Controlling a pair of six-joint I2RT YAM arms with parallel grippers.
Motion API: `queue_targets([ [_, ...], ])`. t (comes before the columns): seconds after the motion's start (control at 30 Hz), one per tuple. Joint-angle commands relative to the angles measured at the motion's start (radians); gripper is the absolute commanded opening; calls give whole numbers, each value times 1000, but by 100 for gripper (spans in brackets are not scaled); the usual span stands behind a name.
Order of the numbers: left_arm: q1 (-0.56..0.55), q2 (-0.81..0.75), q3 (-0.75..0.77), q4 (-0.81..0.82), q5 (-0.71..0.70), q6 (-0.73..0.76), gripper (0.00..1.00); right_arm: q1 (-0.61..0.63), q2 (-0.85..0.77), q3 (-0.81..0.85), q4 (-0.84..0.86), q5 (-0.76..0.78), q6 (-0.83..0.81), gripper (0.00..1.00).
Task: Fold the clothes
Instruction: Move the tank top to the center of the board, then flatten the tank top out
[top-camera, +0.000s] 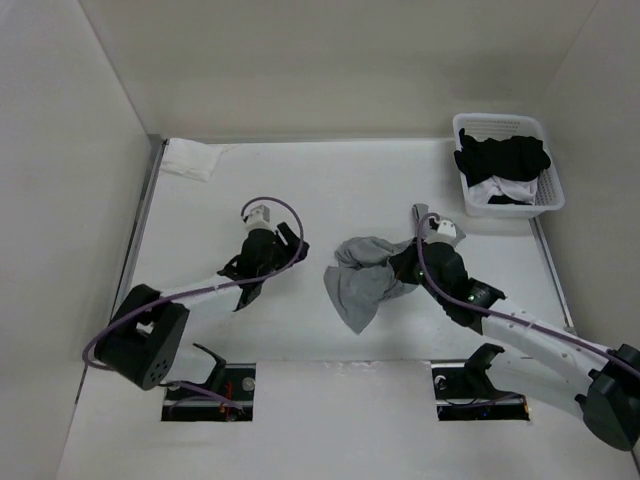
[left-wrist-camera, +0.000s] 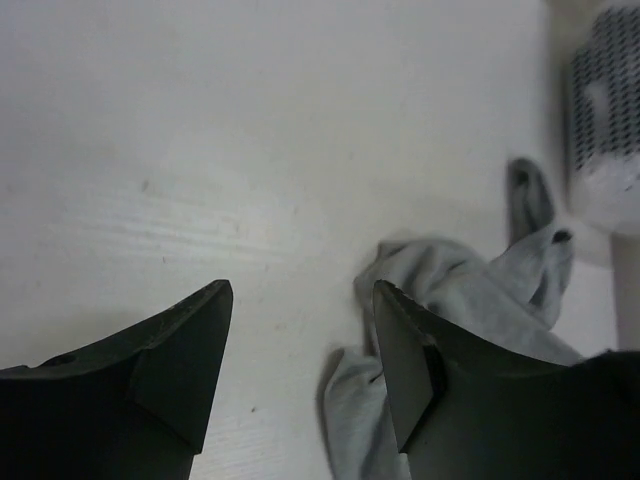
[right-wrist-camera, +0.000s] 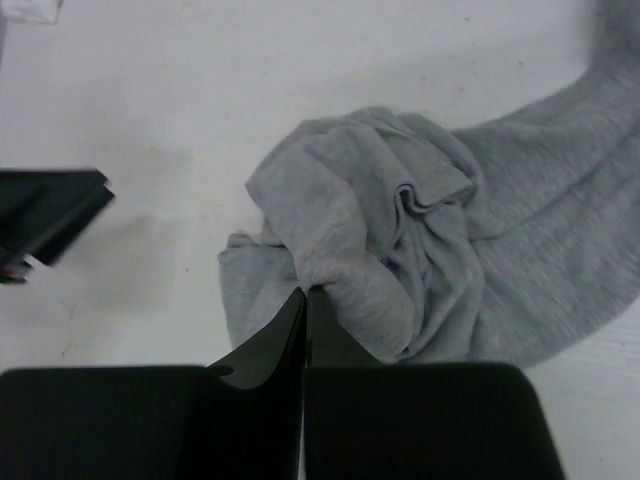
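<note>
Your white bench (top-camera: 350, 180) carries the crumpled mid-grey jersey tank top (top-camera: 365, 275), which lies between your two hands. The white perforated plastic basket (top-camera: 500, 118), holding black and white garments (top-camera: 500, 160), sits well beyond your right hand (right-wrist-camera: 305, 295). That hand's fingers are together, pinched on a bunched fold of the top. Your left hand (left-wrist-camera: 300, 290) stands with fingers apart over bare bench, the top just to its right. A small white cloth (top-camera: 188, 158) lies well beyond the left hand, in the far corner.

One grey top (top-camera: 365, 275), one white basket (top-camera: 553, 180), one pile of black and white clothes (top-camera: 503, 160), one small white cloth (top-camera: 188, 158), two robot arms (top-camera: 190, 292)
</note>
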Motion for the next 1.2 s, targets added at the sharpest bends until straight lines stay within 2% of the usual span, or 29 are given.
queue_targets([
  [0.0, -56, 59, -25, 75, 85, -24, 57, 9, -100, 23, 84, 79, 77, 0],
  [0.13, -149, 128, -25, 85, 83, -41, 56, 27, -155, -50, -80, 98, 201, 1],
  [0.27, -229, 241, 11, 119, 114, -41, 55, 131, -224, -173, -124, 150, 339, 1],
  [0.4, -273, 364, 76, 117, 154, -44, 46, 159, -279, -187, -130, 184, 356, 1],
  [0.47, -277, 404, 94, 125, 156, -49, 34, 155, -278, -166, -119, 178, 322, 1],
  [0.53, -263, 419, 117, 126, 149, -55, 13, 149, -263, -146, -107, 179, 290, 2],
  [0.57, -243, 409, 131, 120, 146, -58, 7, 136, -247, -131, -95, 178, 270, 2],
  [0.6, -219, 380, 159, 117, 145, -61, 4, 119, -226, -106, -78, 173, 241, 2],
  [0.7, -163, 283, 292, 77, 133, -56, 2, 28, -128, 39, 5, 124, 77, 2],
  [0.83, -105, 205, 666, -73, 81, 29, 2, -109, 61, 437, 80, -8, -112, 1],
  [0.93, -27, 183, 920, -182, 74, 65, 2, -140, 170, 778, 22, -48, -188, 1],
  [1.0, 21, 166, 1031, -245, 96, 69, 3, -135, 193, 938, -31, -49, -233, 1],
  [1.07, 64, 136, 1084, -301, 120, 73, 3, -93, 164, 977, -48, -36, -251, 1],
  [1.17, 95, 74, 1047, -351, 139, 82, 4, -4, 45, 817, -35, 15, -218, 3],
])
